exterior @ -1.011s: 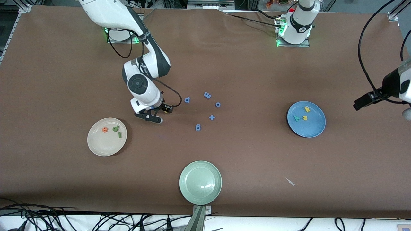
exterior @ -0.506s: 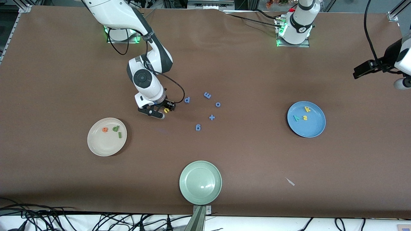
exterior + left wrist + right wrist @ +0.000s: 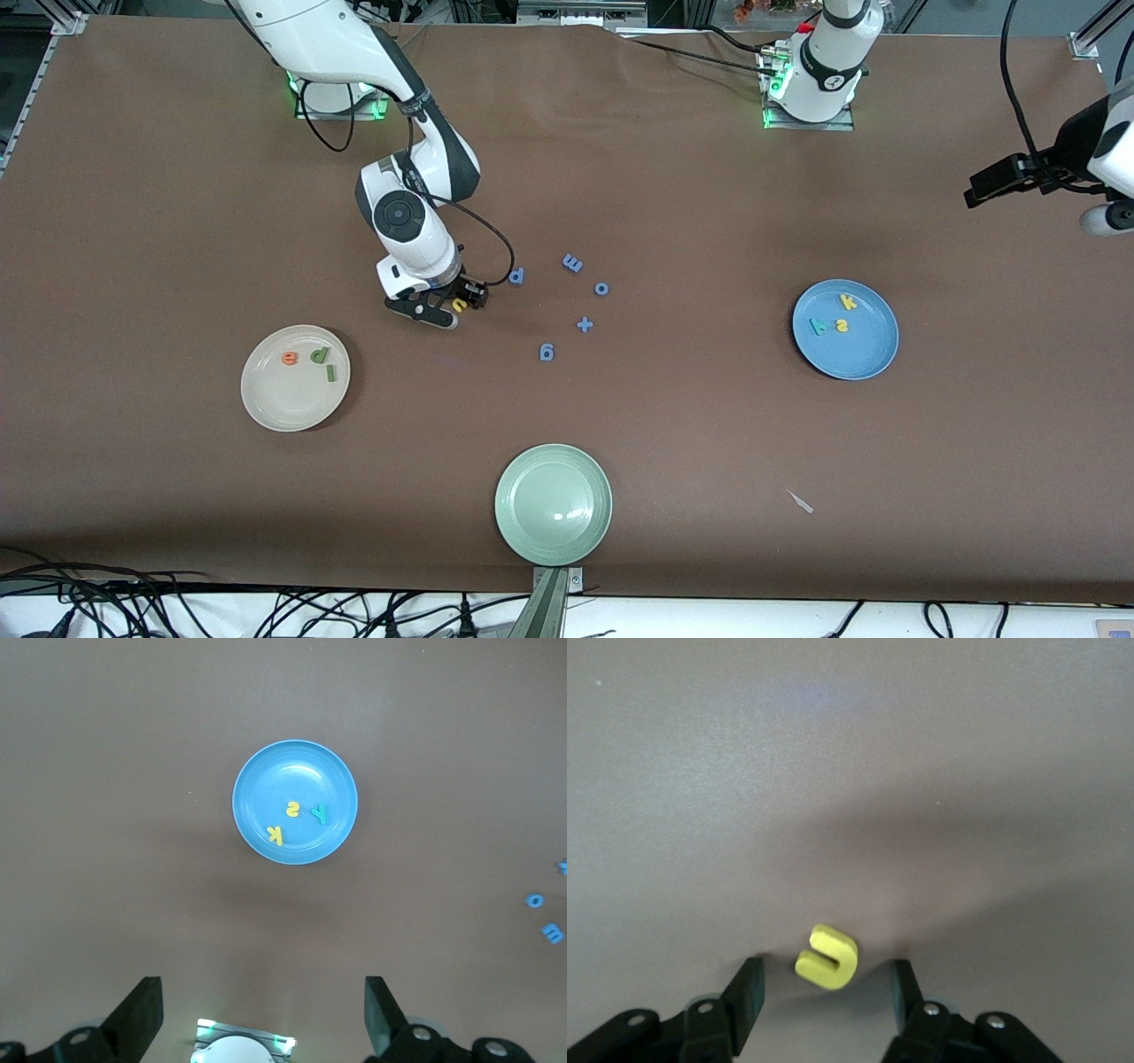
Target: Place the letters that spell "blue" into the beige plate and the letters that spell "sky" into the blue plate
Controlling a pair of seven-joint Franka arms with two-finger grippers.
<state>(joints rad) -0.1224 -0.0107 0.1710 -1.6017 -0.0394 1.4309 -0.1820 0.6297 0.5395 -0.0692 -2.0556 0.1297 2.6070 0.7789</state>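
Note:
The yellow u [image 3: 827,958] lies on the brown table between the fingers of my right gripper [image 3: 827,967], which is open and touches it on neither side. From the front, the right gripper [image 3: 456,307] is low over the u [image 3: 459,306]. The beige plate [image 3: 275,408] holds the orange e [image 3: 290,359], green b [image 3: 319,355] and dark green l [image 3: 331,373]. The blue plate [image 3: 864,363] holds the yellow k [image 3: 848,302], yellow s [image 3: 842,325] and teal y [image 3: 819,326]. My left gripper [image 3: 263,988] waits open and empty high over the blue plate [image 3: 257,788].
Several all-blue letters and a plus sign [image 3: 585,324] lie scattered mid-table, the closest [image 3: 516,276] just beside the right gripper. A pale green plate [image 3: 554,504] sits near the front edge. A small white scrap [image 3: 802,502] lies toward the left arm's end.
My right gripper has come down a little and now straddles the yellow u. The left arm has drawn back.

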